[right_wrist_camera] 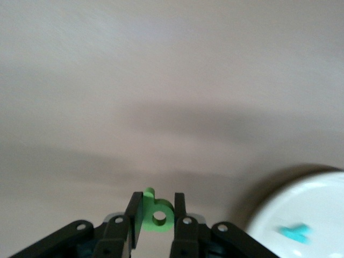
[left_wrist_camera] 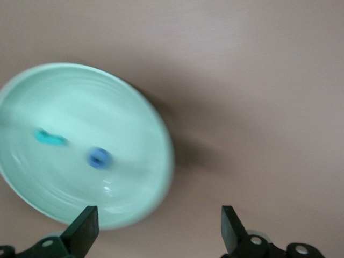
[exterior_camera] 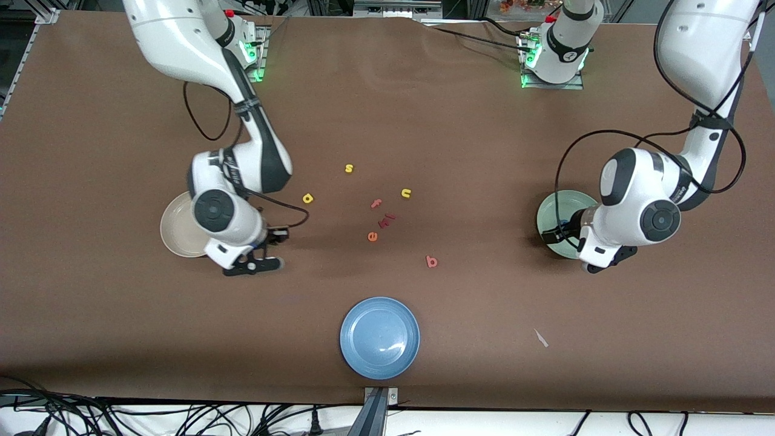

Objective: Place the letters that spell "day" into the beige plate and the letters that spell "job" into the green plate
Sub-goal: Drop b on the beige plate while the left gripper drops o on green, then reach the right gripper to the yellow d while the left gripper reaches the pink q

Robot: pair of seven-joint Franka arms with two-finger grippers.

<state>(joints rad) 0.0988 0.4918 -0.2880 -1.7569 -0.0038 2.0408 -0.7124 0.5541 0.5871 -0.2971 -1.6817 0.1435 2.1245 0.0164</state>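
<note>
In the front view, the table (exterior_camera: 121, 339) carries the beige plate (exterior_camera: 175, 233) toward the right arm's end, half hidden under the right arm's wrist, and the green plate (exterior_camera: 560, 209) toward the left arm's end, partly covered by the left arm. The right gripper (exterior_camera: 257, 257) hangs over bare table just beside the beige plate; the left gripper (exterior_camera: 560, 233) is over the green plate. In the table's middle lie the yellow "a" (exterior_camera: 308, 198), a yellow "s" (exterior_camera: 349, 168), a yellow "u" (exterior_camera: 405, 193), a pink "f" (exterior_camera: 376, 203), an orange "e" (exterior_camera: 372, 236) and the pinkish-red "b" (exterior_camera: 431, 261). A blue plate (exterior_camera: 379, 337) sits near the table's edge closest to the camera. In the left wrist view, the left gripper's fingers (left_wrist_camera: 83, 231) stand wide apart, holding nothing, and the teal "j" (left_wrist_camera: 50, 138) and blue "o" (left_wrist_camera: 99, 157) lie inside the green plate. In the right wrist view, the right gripper's fingers (right_wrist_camera: 180, 215) are clamped on the green "d" (right_wrist_camera: 156, 212), and the teal "y" (right_wrist_camera: 295, 233) lies in the beige plate.
</note>
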